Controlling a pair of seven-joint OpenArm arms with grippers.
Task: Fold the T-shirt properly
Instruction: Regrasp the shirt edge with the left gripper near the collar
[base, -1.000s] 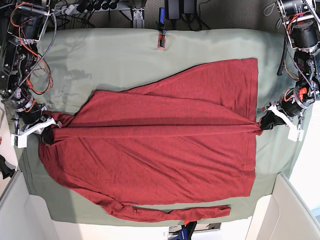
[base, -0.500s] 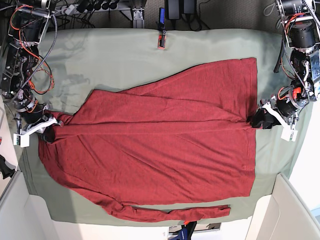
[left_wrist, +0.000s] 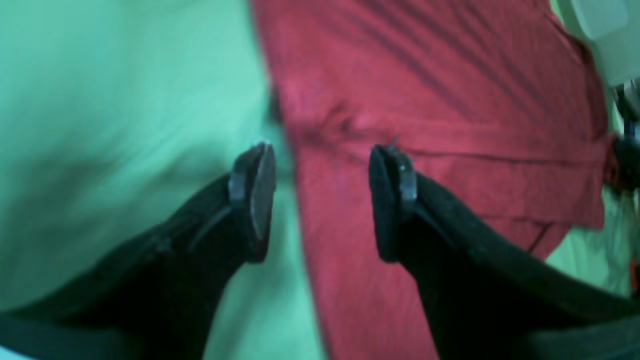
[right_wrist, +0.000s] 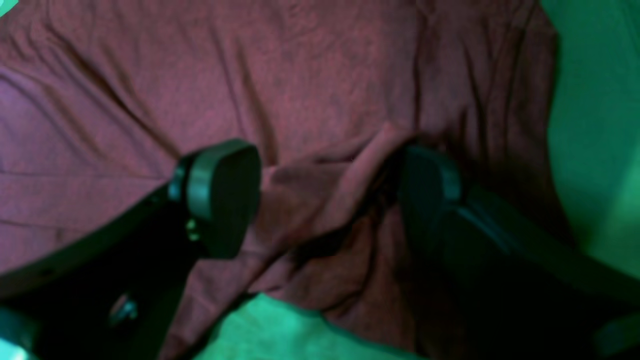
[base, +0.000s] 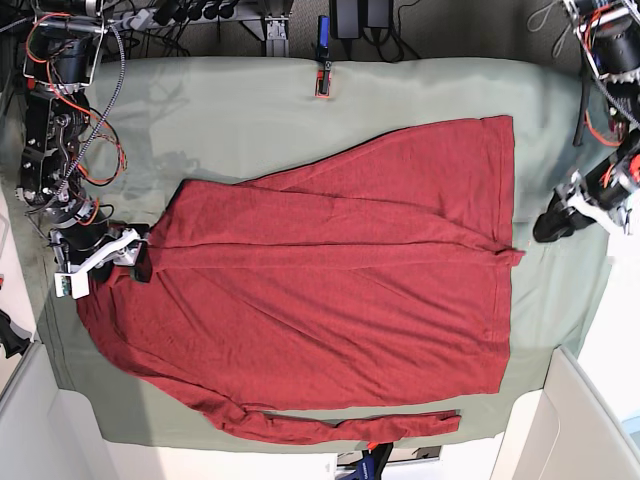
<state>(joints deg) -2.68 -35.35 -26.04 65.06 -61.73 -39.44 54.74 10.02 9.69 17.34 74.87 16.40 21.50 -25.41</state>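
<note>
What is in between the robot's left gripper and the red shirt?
Only bare green table cloth. In the base view the left gripper hangs open off the T-shirt, with nothing lying between it and the shirt's hem.

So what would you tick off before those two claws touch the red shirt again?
1. Left claw open, holding nothing: ok.
2. Right claw open: ok, though T-shirt fabric bunches between its fingers.
3. Left claw clear of the shirt's hem: ok, it sits over the green table cloth.
4. Fold lying flat across the body: ok, a straight crease runs the shirt's length.
5. Lower sleeve tucked in: not ok, it trails along the cloth's near edge.
</note>
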